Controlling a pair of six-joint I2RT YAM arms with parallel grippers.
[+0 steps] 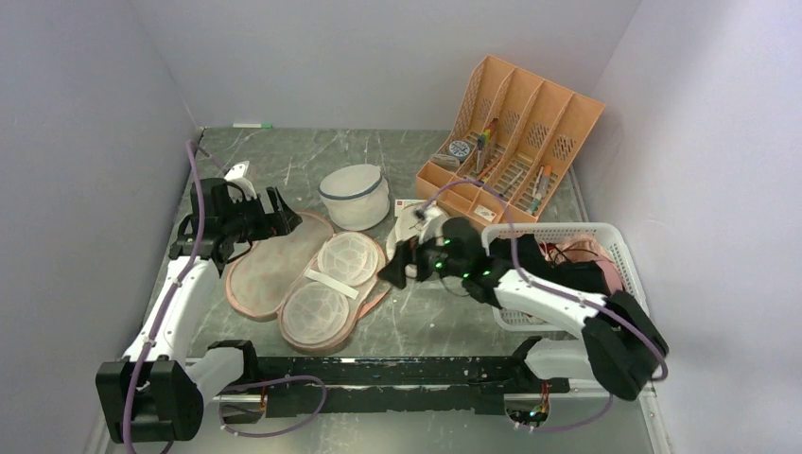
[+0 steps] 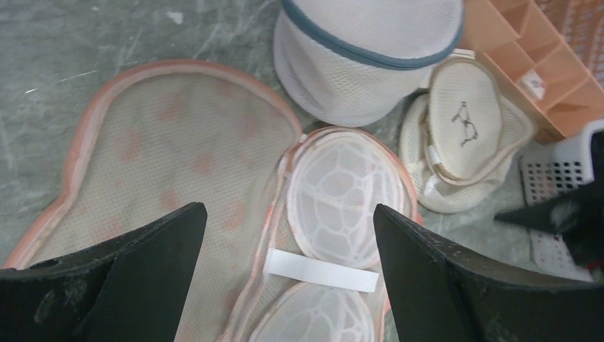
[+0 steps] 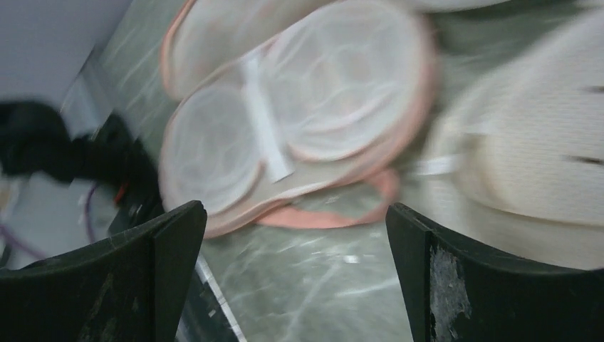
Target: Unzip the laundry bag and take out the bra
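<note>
Grey marbled table (image 1: 454, 322): laundry bag (image 1: 270, 270) unzipped and laid open, both grippers spread wide and empty.
Left gripper (image 1: 282, 212) hovers over the far end of the bag's left flap. Right gripper (image 1: 397, 261) sits just beside the half that holds two white mesh cups (image 2: 347, 196). No black bra shows in either half. A dark bundle (image 1: 567, 270) in the white basket (image 1: 629, 236), partly hidden by the right arm, may be it, but I cannot tell. The job looks nearly done. It seems best to lift each arm up and back with fingers wide, clear of the pink zip edging and loose mesh, so nothing snags and drags the bag.
</note>
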